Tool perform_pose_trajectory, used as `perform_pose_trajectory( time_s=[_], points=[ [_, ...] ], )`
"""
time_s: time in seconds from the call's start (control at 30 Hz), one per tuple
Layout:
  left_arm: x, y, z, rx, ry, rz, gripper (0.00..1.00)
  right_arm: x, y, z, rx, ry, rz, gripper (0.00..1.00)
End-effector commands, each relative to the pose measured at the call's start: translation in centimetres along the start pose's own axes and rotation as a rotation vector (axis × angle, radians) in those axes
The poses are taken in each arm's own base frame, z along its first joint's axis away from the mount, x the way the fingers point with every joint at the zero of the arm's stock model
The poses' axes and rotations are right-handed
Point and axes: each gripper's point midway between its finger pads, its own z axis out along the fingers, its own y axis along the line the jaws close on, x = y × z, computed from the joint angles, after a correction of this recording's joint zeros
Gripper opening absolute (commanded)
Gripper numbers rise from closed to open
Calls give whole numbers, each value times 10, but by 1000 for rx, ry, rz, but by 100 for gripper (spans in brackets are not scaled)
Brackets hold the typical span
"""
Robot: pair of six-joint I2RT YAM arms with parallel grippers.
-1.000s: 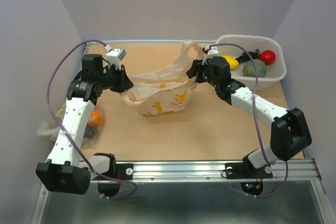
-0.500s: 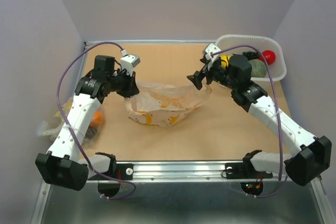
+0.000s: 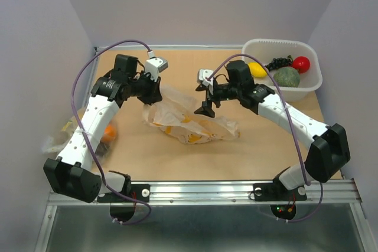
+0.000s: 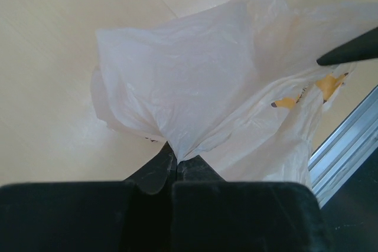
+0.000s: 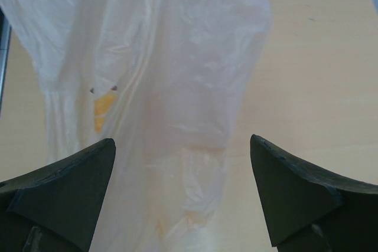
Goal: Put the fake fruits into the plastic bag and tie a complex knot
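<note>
The plastic bag [image 3: 190, 121] hangs slack from my left gripper, cream-white with orange-yellow prints. My left gripper [image 3: 152, 94] is shut on a bunched edge of the bag [image 4: 195, 81] at its left end, the film pinched at my left gripper's [image 4: 175, 160] tips. My right gripper [image 3: 207, 108] hovers open over the bag's middle, and the bag [image 5: 159, 87] hangs below my right gripper [image 5: 182, 141] without being held by it. The fake fruits sit in the white tub [image 3: 313, 87]: a yellow one [image 3: 257, 69], dark grapes [image 3: 279, 62], a red one [image 3: 301, 64] and a green one [image 3: 286, 77]. The knot is out of view.
A second thin bag [image 3: 65, 140] with an orange ball [image 3: 107, 133] lies at the table's left edge beside the left arm. A metal rail [image 3: 236, 190] runs along the near edge. Grey walls close in the left, right and back.
My right gripper has opened, let go of the bag and swung left over its middle. The left gripper has shifted right, still pinching. The bag has collapsed from a stretched-open shape to a slack one.
</note>
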Motion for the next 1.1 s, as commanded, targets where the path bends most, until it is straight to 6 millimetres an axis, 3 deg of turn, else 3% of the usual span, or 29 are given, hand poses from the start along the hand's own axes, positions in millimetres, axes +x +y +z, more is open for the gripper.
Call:
perform_pose_trajectory(
  time_s=[0.0, 0.07, 0.13, 0.2, 0.27, 0.37, 0.47, 0.53, 0.7, 0.87, 0.93, 1.03, 1.07],
  points=[
    [-16, -4, -3, 12, -26, 77, 4, -50, 18, -2, -71, -104, -110, 100],
    [-15, -2, -1, 10, -17, 84, 4, -61, 7, -2, -36, -110, -101, 100],
    [-15, -1, 1, 3, -7, 109, 4, -64, -17, -1, 61, -83, -53, 100],
    [-16, 2, 2, -12, -4, 125, 4, -83, -31, -8, 91, -116, -39, 100],
    [-18, 5, 3, -19, 0, 137, 4, -96, -31, -12, 81, -142, -25, 100],
    [-23, 4, 5, -10, -1, 143, 4, -112, -11, -10, -7, -185, 8, 100],
    [-28, 5, 6, 0, -5, 156, 4, -100, 0, 4, -35, -149, 39, 100],
    [-32, 3, 7, 19, -10, 171, 6, -82, 6, 16, -32, -94, 24, 100],
    [-38, -4, 9, 79, -13, 203, 9, -32, -8, 34, 63, 56, 10, 100],
    [-34, -12, 5, 125, -10, 253, 11, 9, -48, 37, 273, 207, 37, 83],
    [-33, -14, 2, 131, -12, 264, 11, 18, -53, 34, 314, 236, 45, 77],
    [-30, -14, -2, 141, -3, 300, 10, 33, -55, 30, 351, 277, 67, 52],
    [-34, -7, -3, 115, -7, 318, 9, 38, -55, 29, 359, 289, 76, 24]
  ],
)
